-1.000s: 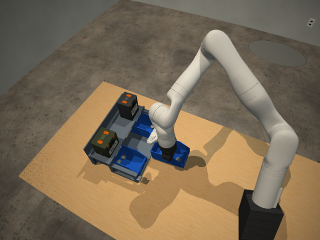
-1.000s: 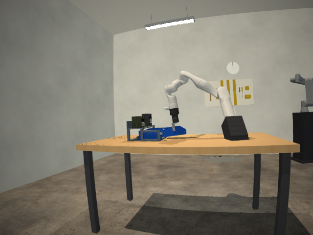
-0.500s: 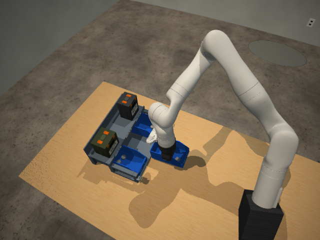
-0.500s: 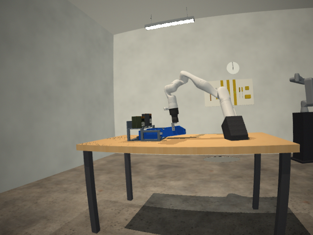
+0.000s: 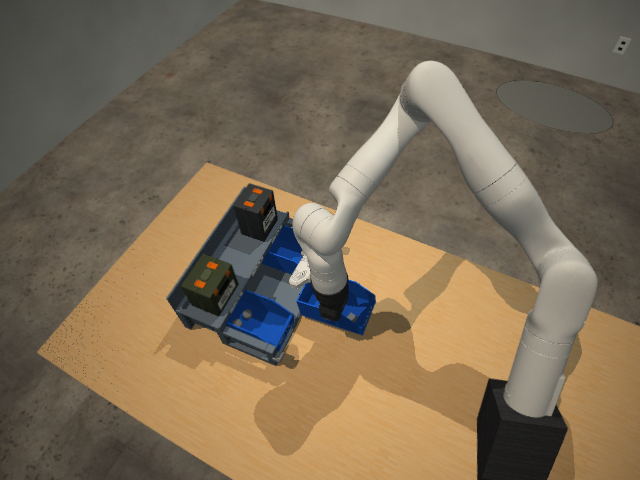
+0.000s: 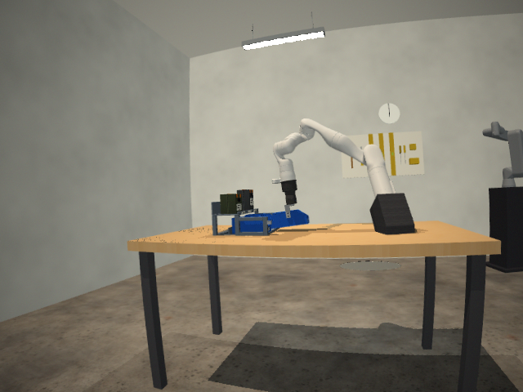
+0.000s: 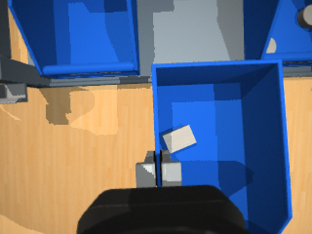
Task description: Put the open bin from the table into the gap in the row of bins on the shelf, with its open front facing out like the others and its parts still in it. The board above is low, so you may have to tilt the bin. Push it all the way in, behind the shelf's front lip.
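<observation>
The loose blue open bin (image 5: 345, 308) is held tilted above the table right in front of the grey shelf (image 5: 227, 281), lined up with the gap (image 5: 271, 286) between two shelved blue bins. In the wrist view the bin (image 7: 219, 141) holds a pale grey square part (image 7: 179, 138), and its far end touches the shelf's front edge. My gripper (image 7: 158, 162) is shut on the bin's left side wall, one finger inside and one outside. It also shows in the exterior view (image 6: 288, 211) pointing straight down onto the bin (image 6: 287, 218).
Two other blue bins (image 5: 261, 315) (image 5: 284, 248) sit on the lower shelf either side of the gap. Two dark boxes (image 5: 209, 283) (image 5: 254, 211) stand on the upper board. The arm's black base (image 5: 516, 439) stands at the table's near right.
</observation>
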`<control>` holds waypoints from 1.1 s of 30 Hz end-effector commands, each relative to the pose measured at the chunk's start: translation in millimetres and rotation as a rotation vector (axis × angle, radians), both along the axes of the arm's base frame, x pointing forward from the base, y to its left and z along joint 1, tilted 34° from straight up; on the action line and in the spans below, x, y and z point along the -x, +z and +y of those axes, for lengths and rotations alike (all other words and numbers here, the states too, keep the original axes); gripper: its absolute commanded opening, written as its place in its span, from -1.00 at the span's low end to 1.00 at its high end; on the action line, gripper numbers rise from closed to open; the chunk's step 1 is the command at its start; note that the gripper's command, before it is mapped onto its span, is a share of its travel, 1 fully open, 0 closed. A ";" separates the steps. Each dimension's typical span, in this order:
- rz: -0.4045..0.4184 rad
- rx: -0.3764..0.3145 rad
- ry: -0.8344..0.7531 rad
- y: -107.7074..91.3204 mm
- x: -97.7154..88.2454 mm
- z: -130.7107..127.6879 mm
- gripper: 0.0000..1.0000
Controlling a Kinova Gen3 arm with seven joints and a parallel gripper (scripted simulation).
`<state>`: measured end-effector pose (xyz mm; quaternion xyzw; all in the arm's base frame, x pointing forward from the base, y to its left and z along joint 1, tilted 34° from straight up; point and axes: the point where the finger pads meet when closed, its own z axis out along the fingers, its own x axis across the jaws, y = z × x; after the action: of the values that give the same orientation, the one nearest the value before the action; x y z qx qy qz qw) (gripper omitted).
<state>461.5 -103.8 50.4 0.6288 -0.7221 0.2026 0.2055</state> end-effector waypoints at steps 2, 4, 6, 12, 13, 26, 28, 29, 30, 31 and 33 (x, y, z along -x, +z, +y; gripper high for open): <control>0.007 0.001 0.002 0.5 -2.5 0.9 -1.00; 0.007 0.001 0.002 0.7 -4.2 0.8 -1.00; 0.007 0.001 0.002 0.9 -6.0 0.7 -1.00; 0.006 0.001 0.002 1.4 -9.9 0.5 -1.00; 0.006 0.001 0.002 1.5 -10.9 0.4 -1.00; 0.006 0.000 0.002 3.0 -23.2 -0.3 -1.00; 0.006 0.000 0.002 3.2 -25.6 -0.4 -1.00; 0.006 0.000 0.002 3.4 -26.8 -0.4 -1.00; 0.006 0.000 0.002 3.5 -28.0 -0.5 -1.00; 0.006 0.000 0.002 3.7 -29.3 -0.6 -1.00; 0.006 0.000 0.002 3.9 -31.7 -0.7 -1.00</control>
<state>491.7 -103.2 54.2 0.6307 -0.7208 0.2027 0.2041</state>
